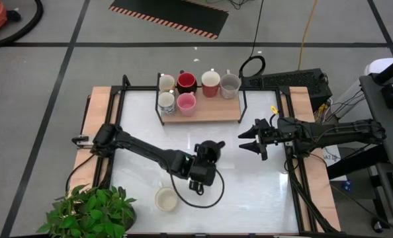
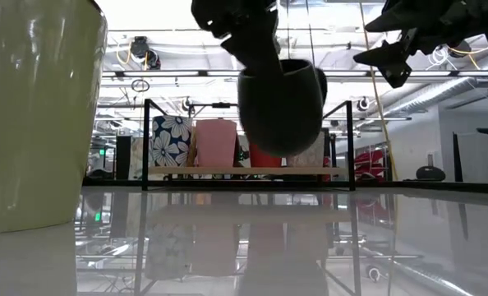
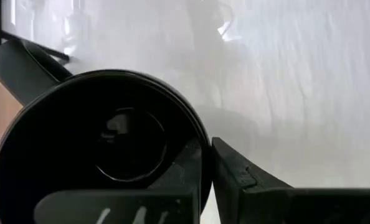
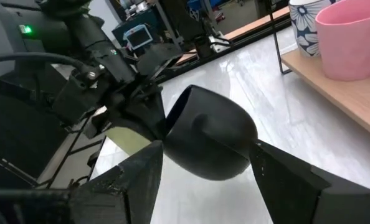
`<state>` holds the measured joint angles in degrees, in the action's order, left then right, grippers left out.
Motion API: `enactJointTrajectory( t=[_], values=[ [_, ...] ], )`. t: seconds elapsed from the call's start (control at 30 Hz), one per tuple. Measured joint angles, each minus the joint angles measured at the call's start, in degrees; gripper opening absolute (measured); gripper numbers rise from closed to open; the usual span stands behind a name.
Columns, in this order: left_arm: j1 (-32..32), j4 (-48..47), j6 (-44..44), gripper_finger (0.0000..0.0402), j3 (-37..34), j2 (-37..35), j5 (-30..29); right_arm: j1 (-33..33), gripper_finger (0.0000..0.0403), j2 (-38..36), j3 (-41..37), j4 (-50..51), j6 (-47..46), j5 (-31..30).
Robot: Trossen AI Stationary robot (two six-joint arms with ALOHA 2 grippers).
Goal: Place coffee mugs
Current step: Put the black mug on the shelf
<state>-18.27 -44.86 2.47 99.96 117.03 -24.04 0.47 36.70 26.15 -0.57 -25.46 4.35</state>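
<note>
My left gripper is over the middle of the table, shut on a black mug that hangs above the tabletop. The same black mug is in the middle of the right wrist view. My right gripper hovers open to the right of it, fingers pointing toward the mug and touching nothing. Six mugs stand on a wooden shelf at the far side: cream, red-and-black, reddish, grey, flowered white and pink. Another cream mug stands on the near table. My left gripper holds the black mug by its rim wall, one finger inside the hollow and one finger outside. It comes at the mug from above. The mug is lifted clear of the table and hangs tilted below the fingers.
A green potted plant sits at the table's near-left corner. The shelf's black frame stands up at the far side. Cables and equipment lie beyond the far-right corner. The cream mug looms at the low view's left.
</note>
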Motion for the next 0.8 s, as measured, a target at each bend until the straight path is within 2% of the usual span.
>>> enactJointTrajectory(
  t=[0.2, 0.47, 0.67, 0.8],
  values=[
    [2.14, -2.27, -9.47, 0.0017, 0.00, -1.07, 1.70, 0.37, 0.0231, 0.07, 0.00, -0.01, 3.91, -0.41],
    [5.12, 0.69, -20.81, 0.0017, 0.00, -1.31, 4.65, 5.37, 0.0231, 4.86, 0.00, -0.87, 14.31, -9.44],
    [8.19, 4.55, -20.21, 0.0017, 0.02, -1.31, 4.05, 8.30, 0.0231, 10.41, 0.00, -6.03, 18.84, -18.17],
    [11.26, 5.60, -18.38, 0.0017, 0.00, -1.55, 4.83, 8.63, 0.0231, 12.76, 0.00, -10.26, 19.56, -19.84]
  ],
)
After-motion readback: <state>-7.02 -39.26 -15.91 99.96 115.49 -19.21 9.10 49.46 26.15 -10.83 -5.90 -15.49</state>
